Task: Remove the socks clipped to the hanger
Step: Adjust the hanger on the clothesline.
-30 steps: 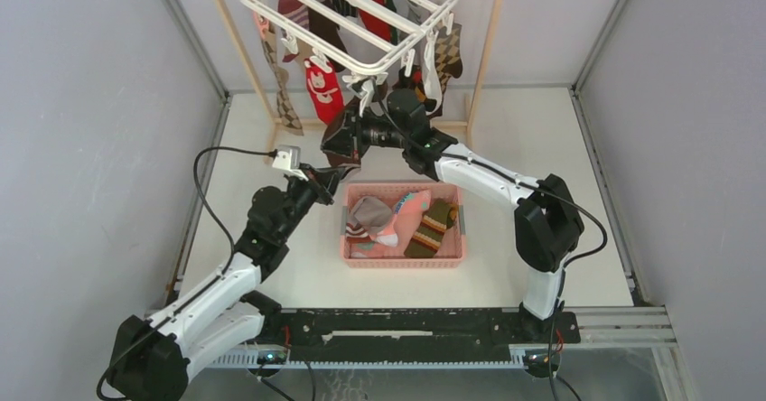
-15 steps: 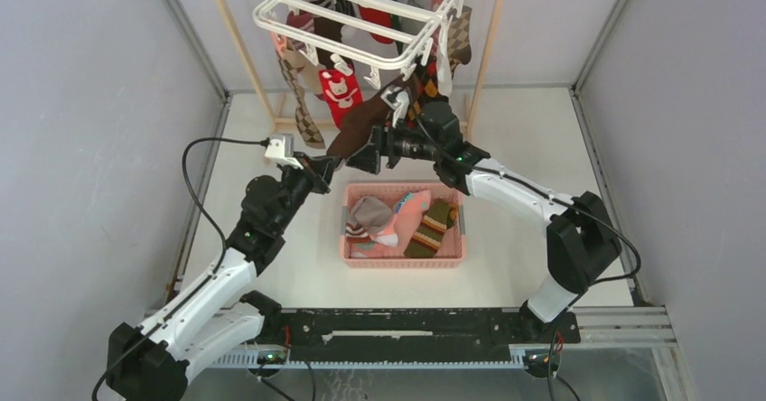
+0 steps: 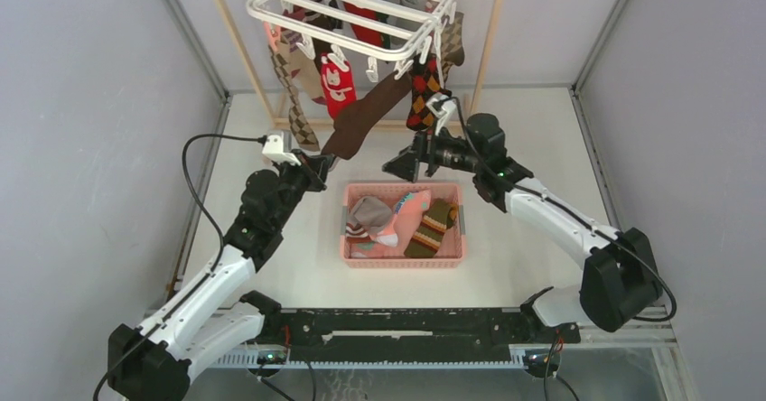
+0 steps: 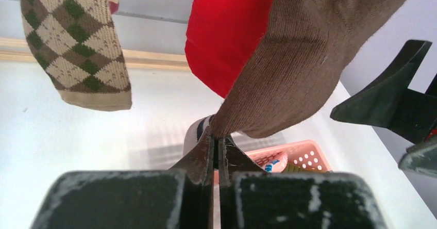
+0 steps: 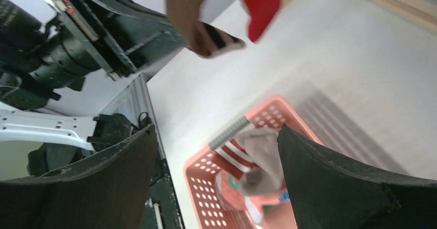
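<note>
Within left pincer (image 4: 216,138), brown sock (image 4: 293,69), seemingly taut

The white table (image 3: 542,130) carries a pink plastic basket (image 3: 404,261) near its middle, and a light wooden rack (image 3: 485,58) stands on its far edge, apart from the basket.

This looks like a robotics lab cell, not a home: plain grey panel walls (image 3: 81,148) stand outside the left claw (image 3: 324,160) and the right claw (image 3: 397,159), a white table (image 3: 542,121) lies under them, a black mounting rail (image 3: 406,324) and loose cables (image 3: 188,171) behind them
</note>
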Controlling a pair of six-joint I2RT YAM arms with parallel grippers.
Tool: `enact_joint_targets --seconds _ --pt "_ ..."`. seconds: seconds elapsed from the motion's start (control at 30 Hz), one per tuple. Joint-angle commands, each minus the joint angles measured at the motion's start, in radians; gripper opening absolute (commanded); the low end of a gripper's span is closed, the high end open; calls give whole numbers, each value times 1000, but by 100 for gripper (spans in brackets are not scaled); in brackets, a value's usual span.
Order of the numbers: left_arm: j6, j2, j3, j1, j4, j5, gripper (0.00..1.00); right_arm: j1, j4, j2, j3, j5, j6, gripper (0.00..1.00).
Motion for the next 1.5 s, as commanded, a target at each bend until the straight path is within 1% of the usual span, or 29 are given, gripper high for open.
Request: enact_joint_targets --seconds 0.0,0.1,0.2,0.27,0.4,0.47,0.57,0.63,0.7,0.8,0.97,1.1,1.33,1.4,1.43,1.47 --pt "14 -33 73 15 -26 -24 1 -106 86 -85 -85 7 55 92" --pt "13 -51 85 20 -61 -38 1 -195 152 -106 -137 25 107 91" --pt "12 -64 99 27 -106 -59 1 -267 205 -98 -147 38 110 91" --pt "8 -74 102 36 -128 -62 2 -318 273 -74 -146 28 113 91" --pt "-4 -79 113 46 -165 -61 2 -383 432 25 -106 -26 153 91" --pt "-5 -74 121 48 -182 -56 3 -405 513 90 -69 -89 177 89" --pt "-10 -68 124 51 -198 -50 2 -426 595 172 -9 -132 202 86" --pt "-10 -65 120 52 -201 -46 3 -426 623 210 29 -151 197 85" --pt "-10 -63 118 54 -206 -41 2 -420 595 237 66 -134 160 84" --pt "-10 -63 117 57 -211 -31 3 -412 585 258 85 -96 97 87" --pt "-10 -58 118 60 -213 -18 3 -384 591 333 149 -156 58 90" --pt "-9 -48 120 60 -213 -6 3 -356 638 394 189 -211 83 91" --pt "-5 -44 119 62 -215 -2 3 -288 574 409 234 -199 5 90" --pt "-7 -45 119 63 -214 -1 3 -273 565 407 236 -188 -6 87" --pt "-7 -44 119 64 -215 0 3 -264 549 407 242 -173 -13 84" --pt "-7 -43 119 63 -215 0 3 -256 523 406 250 -164 -22 78"
